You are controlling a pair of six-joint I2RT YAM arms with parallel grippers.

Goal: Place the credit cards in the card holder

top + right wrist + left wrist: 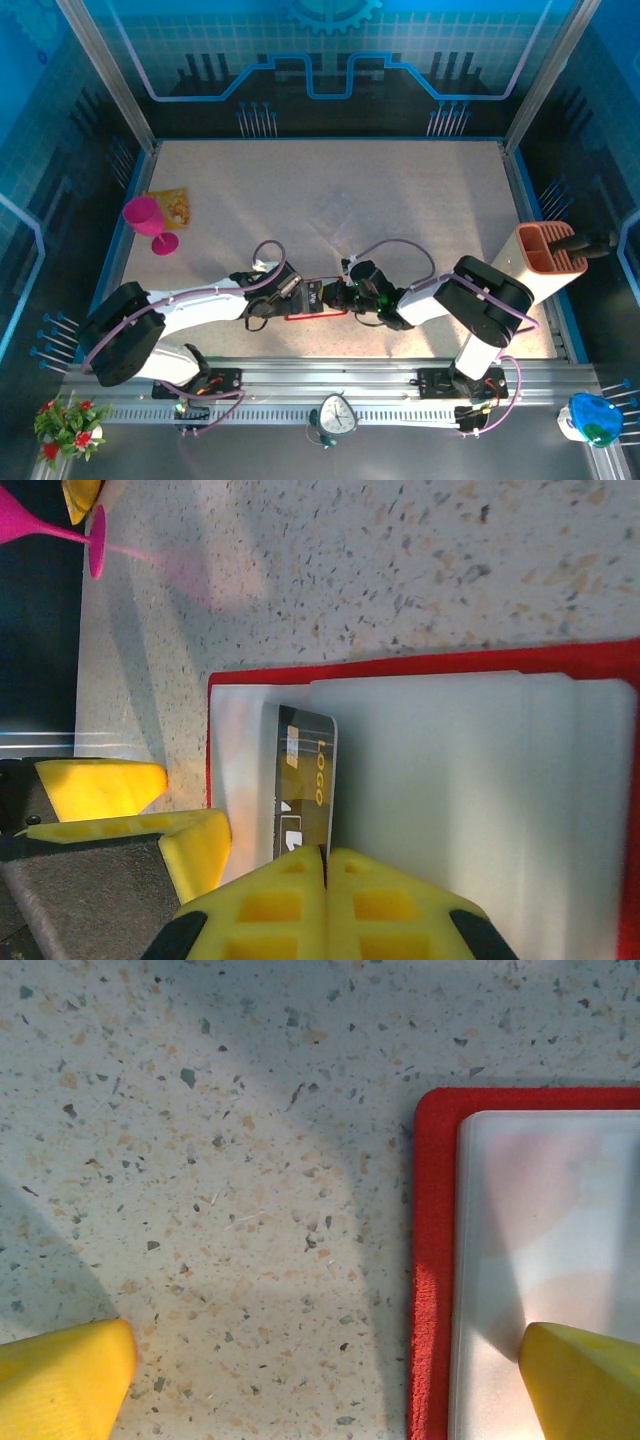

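**Credit card held tilted at open card holder**

On the speckled table, near its front edge and between both arms: red card holder, lying open, pale inside up. Left gripper spread wide, one yellow fingertip over the holder's pale lining, the other over bare table. Right gripper clenched, tips pressed together at the end of a dark credit card, held tilted, partly tucked under a whitish pocket.

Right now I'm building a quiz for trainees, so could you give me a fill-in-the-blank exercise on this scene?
The open card holder has a ____ border. The right gripper stands ____ at the credit card's end. The left gripper stands ____. The goblet is ____.
Missing words: red, shut, open, pink.
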